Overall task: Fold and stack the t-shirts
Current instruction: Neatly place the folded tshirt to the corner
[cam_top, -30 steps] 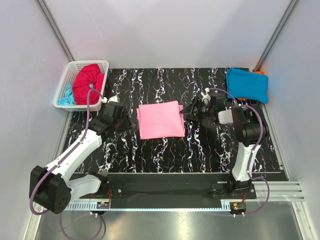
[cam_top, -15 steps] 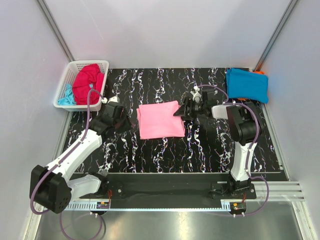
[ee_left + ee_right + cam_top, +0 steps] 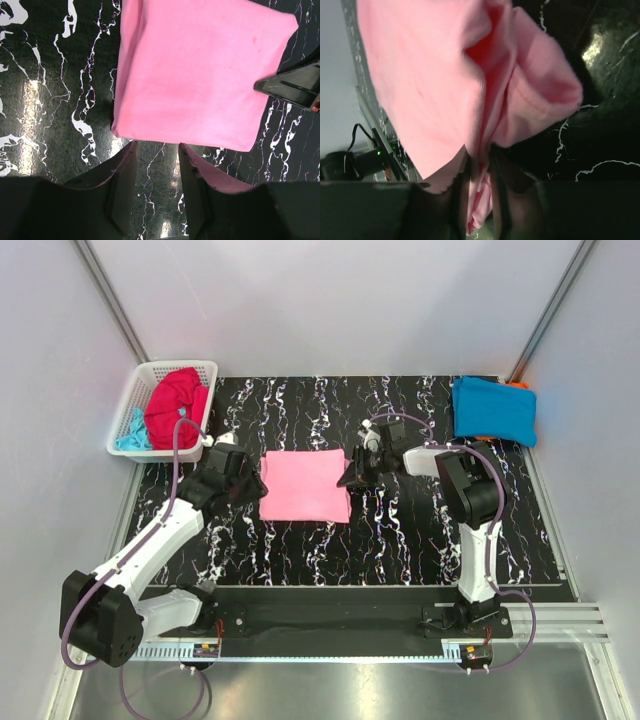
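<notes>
A folded light pink t-shirt (image 3: 305, 486) lies flat in the middle of the black marbled table (image 3: 400, 540). My right gripper (image 3: 352, 477) is at its right edge, shut on a bunched fold of the pink cloth (image 3: 430, 75), which fills the gap between the fingers at the right gripper (image 3: 481, 160). My left gripper (image 3: 250, 485) sits just off the shirt's left edge. It is open, with only table showing between the fingers of the left gripper (image 3: 157, 150), a little short of the pink shirt (image 3: 200, 70). A bright blue t-shirt (image 3: 495, 410) lies folded at the back right on an orange one (image 3: 517, 386).
A white lattice basket (image 3: 140, 380) stands at the back left. It holds a crimson red shirt (image 3: 178, 405) and a pale aqua one (image 3: 130, 435). Grey walls close in on both sides. The right gripper's tip (image 3: 295, 87) shows in the left wrist view.
The right gripper moved left onto the pink shirt's right edge and shut on it. The shirt slid left toward the left gripper, which stayed where it was.
</notes>
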Motion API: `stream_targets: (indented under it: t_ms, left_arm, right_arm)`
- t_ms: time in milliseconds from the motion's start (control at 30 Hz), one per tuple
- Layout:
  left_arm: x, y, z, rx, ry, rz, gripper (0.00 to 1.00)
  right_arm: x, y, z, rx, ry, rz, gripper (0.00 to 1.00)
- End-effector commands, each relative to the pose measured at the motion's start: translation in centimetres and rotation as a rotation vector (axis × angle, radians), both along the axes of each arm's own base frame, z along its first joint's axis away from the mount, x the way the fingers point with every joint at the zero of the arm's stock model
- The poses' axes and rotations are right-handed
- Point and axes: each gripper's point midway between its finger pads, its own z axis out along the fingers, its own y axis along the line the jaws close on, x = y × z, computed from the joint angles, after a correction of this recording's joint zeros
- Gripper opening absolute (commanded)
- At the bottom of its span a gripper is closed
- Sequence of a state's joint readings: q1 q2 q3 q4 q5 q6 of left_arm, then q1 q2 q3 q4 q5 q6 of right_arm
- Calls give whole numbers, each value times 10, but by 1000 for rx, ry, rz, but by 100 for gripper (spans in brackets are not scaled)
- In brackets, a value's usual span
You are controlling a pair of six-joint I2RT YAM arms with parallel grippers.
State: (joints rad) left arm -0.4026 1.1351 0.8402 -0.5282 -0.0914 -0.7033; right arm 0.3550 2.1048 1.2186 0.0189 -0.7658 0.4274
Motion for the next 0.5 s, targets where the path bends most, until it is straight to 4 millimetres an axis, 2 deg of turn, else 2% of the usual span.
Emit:
stream_targets:
  t_ms: [0, 33, 67, 200, 267, 333, 367, 433, 467]
  left_arm:
    - [3, -2, 7, -18, -36, -21, 43]
    - [3, -2, 7, -20, -39, -19, 43]
    - [2, -1, 6, -20, -36, -17, 43]
    - [1, -1, 9, -25, -46, -14, 43]
    - [2, 1, 11, -26, -50, -8, 43]
    - [1, 2, 13, -24, -56, -5, 43]
    - [2, 2, 14, -24, -58, -3, 43]
    - [1, 2, 13, -22, -52, -4, 43]
    - [1, 2, 13, -22, -50, -5, 43]
  right_arm:
    - [-13, -7, -32, -151, 58, -14, 24]
    - [-15, -9, -34, -169, 68, -12, 6]
    - [-14, -11, -37, -197, 64, -23, 0]
    - [-14, -22, -38, -298, 56, -52, 0]
    - [-3, -31, -29, -376, -5, -88, 0]
    - [0, -41, -19, -434, -29, -103, 0]
    - [11, -48, -13, -477, -63, -133, 0]
    - [14, -59, -5, -540, -80, -140, 0]
    - [26, -63, 4, -577, -115, -166, 0]
